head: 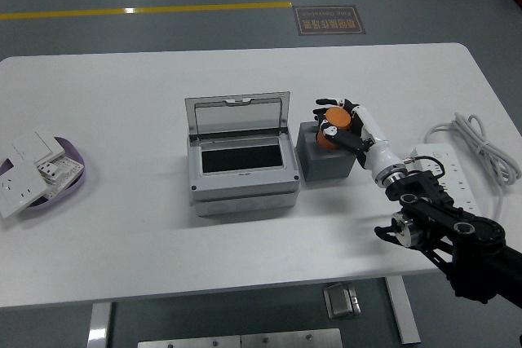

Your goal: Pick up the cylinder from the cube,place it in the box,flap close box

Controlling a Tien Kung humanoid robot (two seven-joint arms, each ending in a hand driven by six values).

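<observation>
Right hand [341, 125] has fingers curled round the orange cylinder [333, 127], pinching it atop the cube [328, 156], w/ box [241, 170] left of fingers, lid up, ready to receive it.

cylinder [334, 125]: orange, atop cube, wrapped by fingers
cube [329, 155]: dark grey, upright, just right of box
box [240, 163]: grey metal, table centre, lid open & upright at rear, dark inside
</observation>
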